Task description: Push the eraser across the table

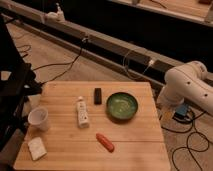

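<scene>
- The eraser (97,95) lies flat on the table (135,145), close to the far edge and about midway along it. Nothing touches it.
- Its long axis runs from the far edge toward the near edge, so its long sides face left and right.
- The pincer does not show. Only the white arm (187,85) is seen, off the table's right side and well apart from the eraser, and whether the pincer is spread or pressed together cannot be told.
- The eraser thus lies to the left of the arm in the picture, with the width of the green bowl (122,106) between them.
- The bowl sits just beside the eraser on its right. Judged from this, a straight reach from that side would have to pass over it.
- A long white bar (82,112) lies near the eraser on the left and slightly nearer the camera. A leftward push would likely meet it.
- Further out are an orange-red stick (105,142) toward the near edge, a white cup (39,119) at the left edge, and a white spongy block (37,148) at the near left corner.
- The clearest path looks to be toward the near edge, between the bar and the bowl.
</scene>
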### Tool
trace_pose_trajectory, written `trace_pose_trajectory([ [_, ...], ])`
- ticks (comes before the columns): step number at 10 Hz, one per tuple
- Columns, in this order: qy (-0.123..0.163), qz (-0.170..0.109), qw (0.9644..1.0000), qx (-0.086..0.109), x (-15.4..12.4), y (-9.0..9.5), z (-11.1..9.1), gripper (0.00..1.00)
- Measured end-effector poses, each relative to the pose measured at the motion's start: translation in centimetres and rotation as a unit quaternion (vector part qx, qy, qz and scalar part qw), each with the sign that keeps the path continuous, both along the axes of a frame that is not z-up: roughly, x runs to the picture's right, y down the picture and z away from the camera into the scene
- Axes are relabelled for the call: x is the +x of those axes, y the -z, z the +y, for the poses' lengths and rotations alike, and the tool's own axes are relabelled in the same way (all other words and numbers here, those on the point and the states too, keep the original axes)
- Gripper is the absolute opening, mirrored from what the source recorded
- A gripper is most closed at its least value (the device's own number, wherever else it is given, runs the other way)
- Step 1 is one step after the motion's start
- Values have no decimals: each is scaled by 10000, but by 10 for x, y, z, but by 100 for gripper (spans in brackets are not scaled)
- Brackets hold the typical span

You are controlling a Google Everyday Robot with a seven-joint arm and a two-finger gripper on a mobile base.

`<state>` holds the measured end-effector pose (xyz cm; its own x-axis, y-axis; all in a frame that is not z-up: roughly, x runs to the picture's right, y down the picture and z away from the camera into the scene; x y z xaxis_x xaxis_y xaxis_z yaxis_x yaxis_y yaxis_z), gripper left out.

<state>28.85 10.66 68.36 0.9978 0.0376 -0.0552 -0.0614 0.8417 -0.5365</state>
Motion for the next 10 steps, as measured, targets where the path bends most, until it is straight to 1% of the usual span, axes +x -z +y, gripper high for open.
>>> trace_pose_trajectory([
  [2,-1,0,10000,3,0,0,0,63],
  [3,-1,0,10000,3,0,0,0,55],
  [7,1,6,10000,8,0,0,-1,15],
  [8,-27,5,10000,75,0,-1,-5,6],
  [9,-95,-34,9996,268,-4,-8,-20,1],
  [10,-184,-128,9988,428,-14,-17,-35,0],
])
